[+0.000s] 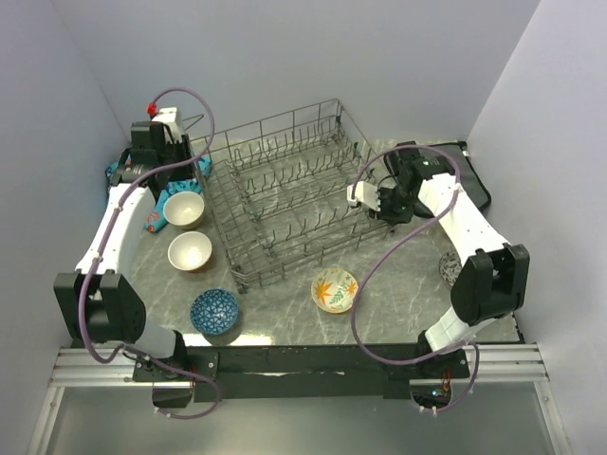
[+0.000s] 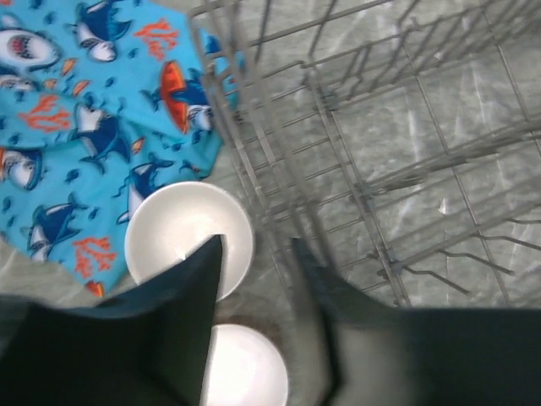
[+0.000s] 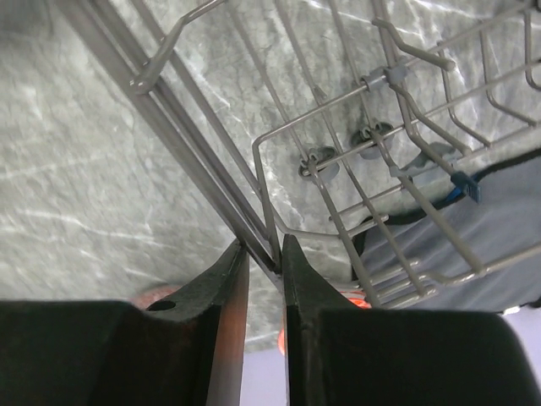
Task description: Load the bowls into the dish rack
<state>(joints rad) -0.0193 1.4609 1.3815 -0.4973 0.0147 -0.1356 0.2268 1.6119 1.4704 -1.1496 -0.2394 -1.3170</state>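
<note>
Step in hand, as judged: first pick, with the dish rack [image 1: 285,199] empty.
The right gripper [image 3: 264,245] is clamped on the rack's right rim wire. The left gripper [image 2: 256,245] hangs, fingers apart, at the top rim of the rack's left wall, behind the cream bowls. Next move calls for closing on the rack's left rim wire. The shark-print cloth [image 2: 84,110] and the wall crowd it, so clearance lies upward.

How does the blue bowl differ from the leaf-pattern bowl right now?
The blue bowl is dark blue with a fine pattern inside; the leaf bowl is cream with orange and green leaves. The blue bowl sits off the dish rack's near-left corner; the leaf bowl sits just in front of the rack's near side, further right. Both stand upright on the table, outside the rack, unheld.
</note>
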